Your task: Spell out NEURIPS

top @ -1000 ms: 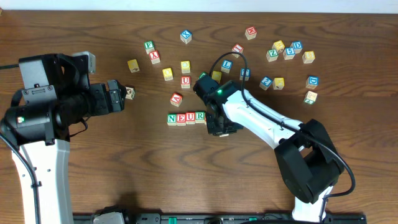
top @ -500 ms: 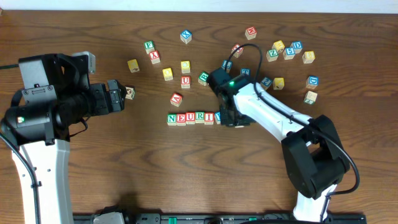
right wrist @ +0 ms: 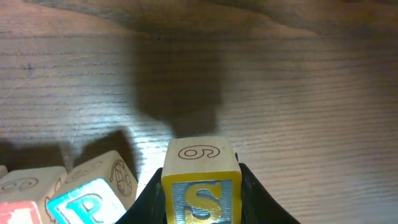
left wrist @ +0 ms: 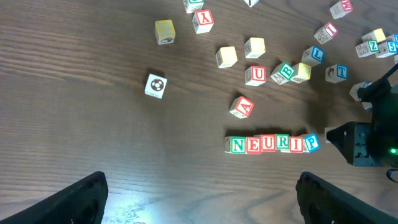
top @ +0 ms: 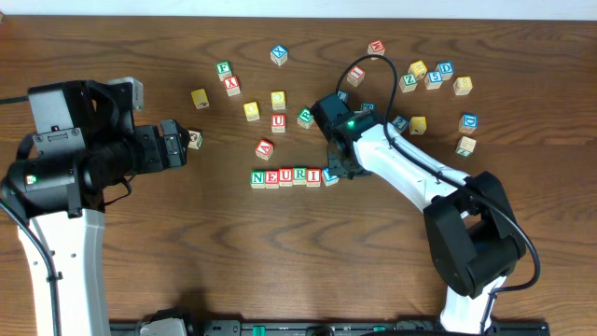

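1. Left arm, left side of the frame: it's looking chunky, with black joint housings sitting on a white link and a thin black wire running along it.
2. Right arm: it's sporting slim white links and black joints, a green light is glowing, and a black cable is looping above it.
3. Left gripper: it's showing matte black fingers in the bottom corners.

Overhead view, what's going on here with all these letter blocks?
The robot is spelling a word with letter cubes. A row reading NEURIP lies on the table. The right end effector grips the S cube beside the P cube at the row's end, not yet released. The left end effector hangs open, empty, off to the side.
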{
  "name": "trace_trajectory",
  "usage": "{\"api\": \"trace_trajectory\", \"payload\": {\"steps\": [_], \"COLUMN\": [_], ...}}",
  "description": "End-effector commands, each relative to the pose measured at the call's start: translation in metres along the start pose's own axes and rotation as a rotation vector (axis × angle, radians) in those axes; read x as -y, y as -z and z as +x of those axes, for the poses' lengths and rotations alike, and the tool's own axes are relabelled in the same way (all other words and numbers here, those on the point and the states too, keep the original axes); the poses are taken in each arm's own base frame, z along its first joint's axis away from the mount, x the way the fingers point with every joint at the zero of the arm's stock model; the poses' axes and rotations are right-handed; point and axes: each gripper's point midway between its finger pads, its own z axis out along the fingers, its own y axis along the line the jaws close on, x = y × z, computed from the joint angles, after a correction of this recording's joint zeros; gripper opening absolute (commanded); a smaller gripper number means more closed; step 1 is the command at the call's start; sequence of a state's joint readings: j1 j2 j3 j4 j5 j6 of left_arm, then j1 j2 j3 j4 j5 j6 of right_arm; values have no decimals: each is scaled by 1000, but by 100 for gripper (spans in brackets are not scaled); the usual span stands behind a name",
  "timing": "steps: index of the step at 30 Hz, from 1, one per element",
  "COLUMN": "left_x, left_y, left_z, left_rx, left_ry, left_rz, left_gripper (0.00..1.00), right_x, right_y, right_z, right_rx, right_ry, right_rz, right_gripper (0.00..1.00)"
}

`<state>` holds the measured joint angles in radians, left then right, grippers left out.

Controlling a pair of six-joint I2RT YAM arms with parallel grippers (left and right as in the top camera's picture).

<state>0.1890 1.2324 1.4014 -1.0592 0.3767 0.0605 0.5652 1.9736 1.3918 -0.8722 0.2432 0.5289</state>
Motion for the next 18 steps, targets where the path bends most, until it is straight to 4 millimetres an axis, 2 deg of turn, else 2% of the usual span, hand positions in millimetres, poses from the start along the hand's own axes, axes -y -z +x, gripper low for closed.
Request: {"api": "trace_trajectory", "payload": {"steps": [1,8,14,18], "left_x": [2,2,2,2], "left_y": [5,5,5,5], "left_z": [-4,-4,-4,-4], "left_rx": [18,18,18,18], "left_ry": [-13,-13,-13,-13], "left_rz": [5,5,5,5], "left_gripper": [95,95,95,95], "right_x": [2,-2,-20,-20], "right_y": [-4,-8,-6,-6], "right_z": [7,8,6,5], "right_rx": [3,5,5,6], "right_ry": [11,5,43,41], "right_rz": [-10,-33,-124,-125], "right_gripper": [17,17,17,18]}}
